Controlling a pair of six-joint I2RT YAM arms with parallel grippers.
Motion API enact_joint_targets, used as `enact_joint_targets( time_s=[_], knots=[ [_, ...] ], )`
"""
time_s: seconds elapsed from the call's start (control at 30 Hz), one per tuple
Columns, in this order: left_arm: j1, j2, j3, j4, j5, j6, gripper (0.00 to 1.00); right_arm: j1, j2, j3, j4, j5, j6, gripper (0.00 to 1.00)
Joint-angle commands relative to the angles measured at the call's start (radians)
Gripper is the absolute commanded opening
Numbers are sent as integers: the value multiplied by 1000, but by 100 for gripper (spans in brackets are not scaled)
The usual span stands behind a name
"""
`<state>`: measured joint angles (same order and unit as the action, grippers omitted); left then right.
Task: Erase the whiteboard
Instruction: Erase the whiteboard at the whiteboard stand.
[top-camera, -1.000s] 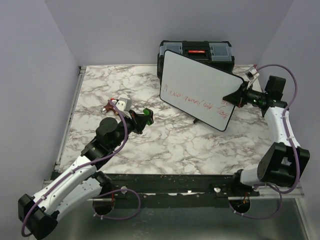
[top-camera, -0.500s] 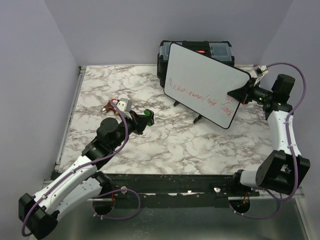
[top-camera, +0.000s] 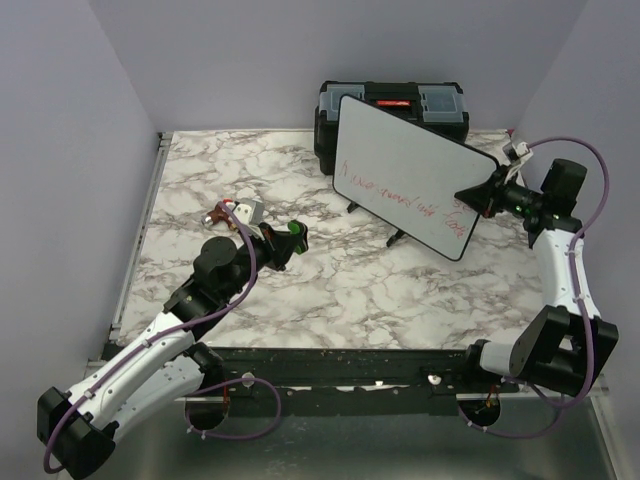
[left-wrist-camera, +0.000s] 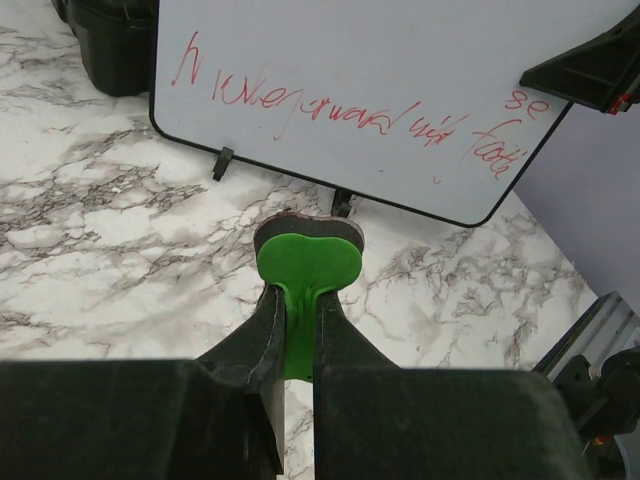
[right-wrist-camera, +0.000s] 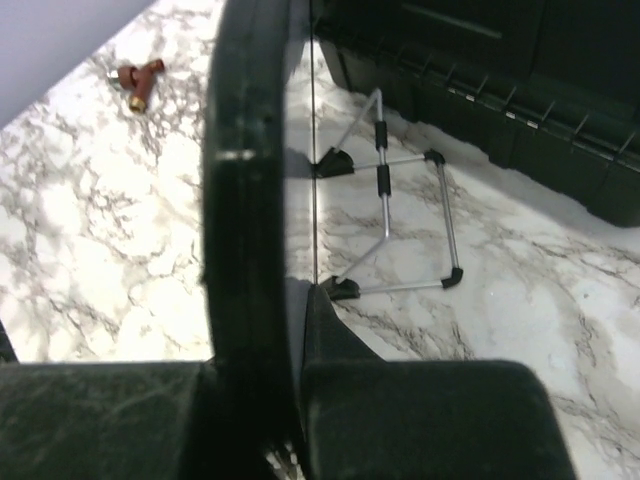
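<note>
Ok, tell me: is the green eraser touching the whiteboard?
No, the green eraser in the left gripper sits short of the whiteboard, with marble table showing between them.

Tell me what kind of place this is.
Probably a robot lab test cell: a marble-patterned tabletop boxed in by plain lilac walls, with a black plastic toolbox and a black-framed white whiteboard.

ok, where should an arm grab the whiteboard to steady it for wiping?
The whiteboard's thin right edge, coming from the right, one finger on each face. Its wire stand is at the back, so that edge is free and the written face stays clear for wiping. The right gripper is clamped there.
</note>
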<state>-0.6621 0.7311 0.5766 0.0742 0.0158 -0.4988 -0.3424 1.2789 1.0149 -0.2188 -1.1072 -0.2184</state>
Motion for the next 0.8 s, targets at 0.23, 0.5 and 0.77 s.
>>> enact_joint_targets(
  time_s=[0.23,0.5,0.77],
  knots=[
    [7,-13,-13,32,23,-9,0,-11,13,-85,-1,137,-79,6],
    [7,-12,-24,43,27,-12,0,-19,60,-127,-16,131,-51,30],
    [7,-20,-36,47,25,-15,0,-35,109,-99,9,41,-40,43]
  ],
)
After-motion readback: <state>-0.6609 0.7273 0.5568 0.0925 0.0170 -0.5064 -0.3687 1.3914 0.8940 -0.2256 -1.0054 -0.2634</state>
